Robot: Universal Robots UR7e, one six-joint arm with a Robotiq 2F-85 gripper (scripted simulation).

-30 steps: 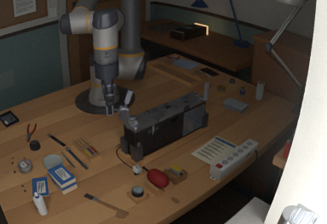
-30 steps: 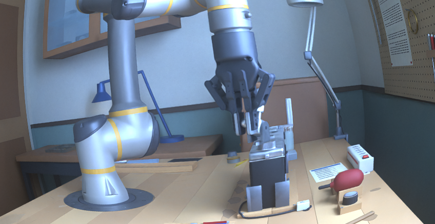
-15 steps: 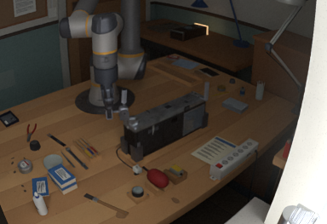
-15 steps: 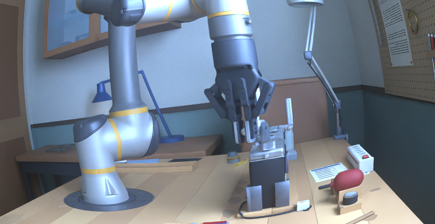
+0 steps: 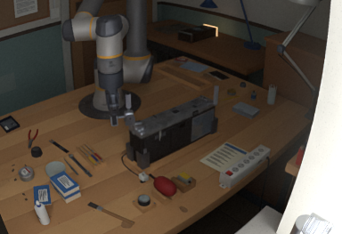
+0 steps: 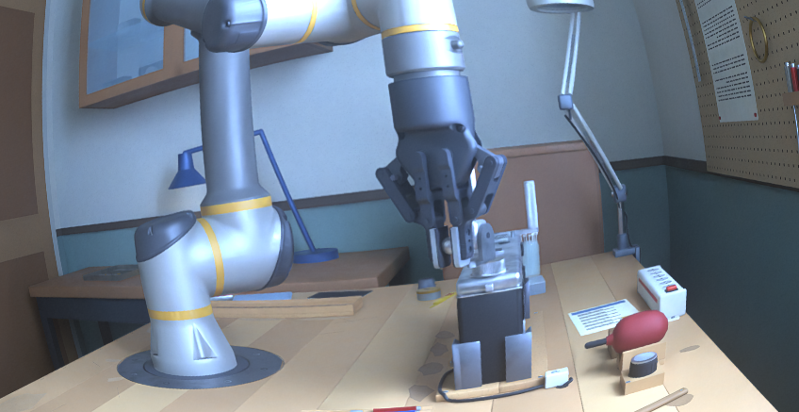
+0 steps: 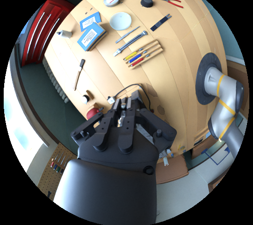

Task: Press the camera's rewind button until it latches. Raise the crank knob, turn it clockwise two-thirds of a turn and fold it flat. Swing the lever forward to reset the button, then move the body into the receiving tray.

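Note:
The black camera body [image 5: 171, 131] with its silver top stands in a bracket at the middle of the wooden bench. On its near end the crank [image 6: 483, 242] stands raised. My gripper [image 6: 449, 246] hangs just beside that end, closed around the crank knob [image 6: 447, 245], a small silver ball at the crank's tip. In the wrist camera the knob [image 7: 122, 106] sits between the fingers, and the camera body is mostly hidden under my gripper [image 7: 122, 104]. I cannot make out the rewind button, the lever or the receiving tray.
A thin black cable [image 6: 448, 388] with a white plug loops by the bracket's base. A red blower [image 5: 164, 185] and a power strip [image 5: 244, 165] lie toward the front edge. Hand tools [image 5: 84, 158] and blue boxes [image 5: 64, 186] lie to the left. The arm's base [image 5: 109, 104] stands behind.

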